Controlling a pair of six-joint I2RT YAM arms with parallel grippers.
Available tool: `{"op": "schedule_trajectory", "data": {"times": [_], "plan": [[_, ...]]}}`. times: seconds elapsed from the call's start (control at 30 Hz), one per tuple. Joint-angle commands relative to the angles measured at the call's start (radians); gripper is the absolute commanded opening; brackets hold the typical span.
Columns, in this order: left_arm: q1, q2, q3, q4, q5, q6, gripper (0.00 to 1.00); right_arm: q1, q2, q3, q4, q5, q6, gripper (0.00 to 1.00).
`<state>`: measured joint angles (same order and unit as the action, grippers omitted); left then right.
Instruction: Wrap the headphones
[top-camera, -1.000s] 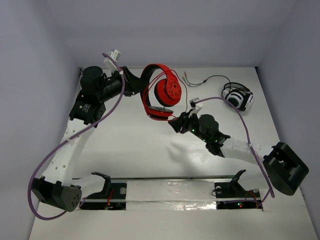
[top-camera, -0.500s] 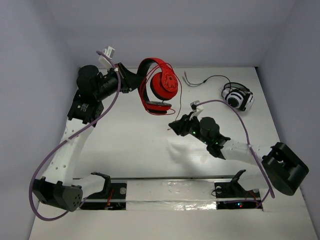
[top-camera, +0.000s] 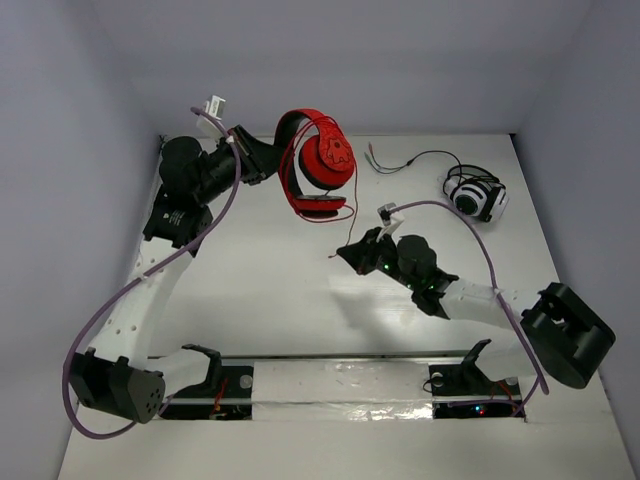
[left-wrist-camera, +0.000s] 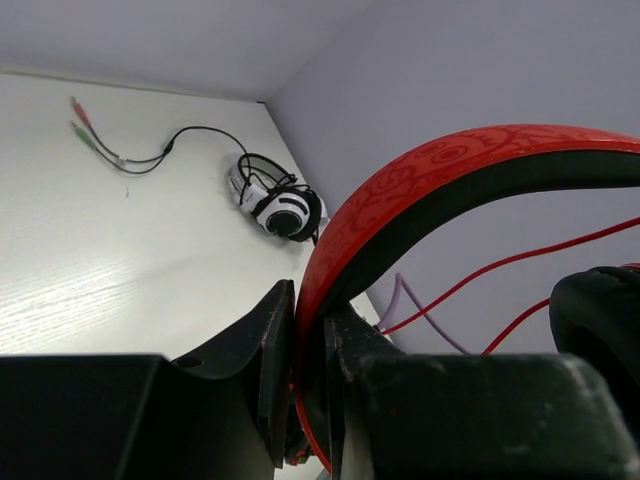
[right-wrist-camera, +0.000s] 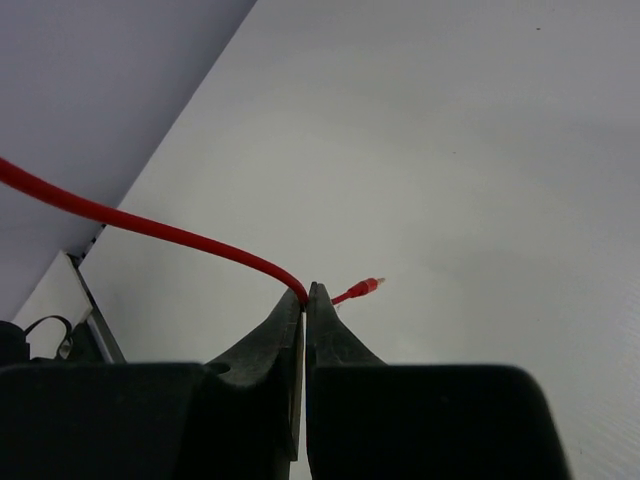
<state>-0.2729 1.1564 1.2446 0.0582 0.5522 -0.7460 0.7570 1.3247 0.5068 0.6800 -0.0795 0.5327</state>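
Top external view: we see the red over-ear headphones (top-camera: 318, 168), patterned red-and-black headband (left-wrist-camera: 440, 170), hanging over the far side of the white table (top-camera: 260, 290), left gripper (top-camera: 272, 160) clamped on the headband, right gripper (right-wrist-camera: 305, 292) pinching their thin red cable (right-wrist-camera: 150, 228).

Headphones headband (left-wrist-camera: 440, 160) between left fingers (left-wrist-camera: 265, 345): glossy red plastic, embossed pattern; matt black underside. Cable (right-wrist-camera: 150, 227) between right fingers (right-wrist-camera: 340, 340): smooth red sheath. Fingers: matt black plastic.

The white table (top-camera: 280, 290) is carrying just one loose item: white-and-black headphones (top-camera: 477, 195) are lying at its far right side. Their black cable (top-camera: 425, 157) is trailing left across the surface, its plugs (top-camera: 372, 160) resting flat near the back edge.
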Motion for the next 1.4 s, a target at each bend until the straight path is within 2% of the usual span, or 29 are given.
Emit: {"op": "schedule_trajectory", "data": {"times": [0.0,0.13,0.3,0.53,0.83,1.03,1.2,1.37], "plan": [[0.004,-0.020,-0.031,0.155,-0.066,-0.098,0.00,0.045,-0.001,0.022,0.001,-0.002,0.015,0.00],[0.004,-0.024,-0.091,0.215,-0.196,-0.141,0.00,0.125,0.007,0.061,-0.077,0.040,0.012,0.00],[0.004,-0.023,-0.175,0.288,-0.228,-0.228,0.00,0.192,0.018,0.090,-0.154,0.124,0.016,0.00],[-0.014,-0.067,-0.252,0.272,-0.545,-0.201,0.00,0.298,0.036,0.153,-0.260,0.172,0.039,0.00],[-0.187,-0.046,-0.350,0.258,-0.940,-0.081,0.00,0.376,0.024,0.197,-0.244,0.099,0.101,0.00],[-0.296,-0.018,-0.381,0.243,-1.109,0.023,0.00,0.401,-0.024,0.239,-0.324,0.119,0.099,0.00],[-0.376,-0.005,-0.439,0.249,-1.173,0.057,0.00,0.401,-0.088,0.249,-0.290,0.139,0.115,0.00],[-0.448,0.029,-0.488,0.247,-1.189,0.082,0.00,0.401,-0.078,0.298,-0.240,0.101,0.110,0.00]]}}
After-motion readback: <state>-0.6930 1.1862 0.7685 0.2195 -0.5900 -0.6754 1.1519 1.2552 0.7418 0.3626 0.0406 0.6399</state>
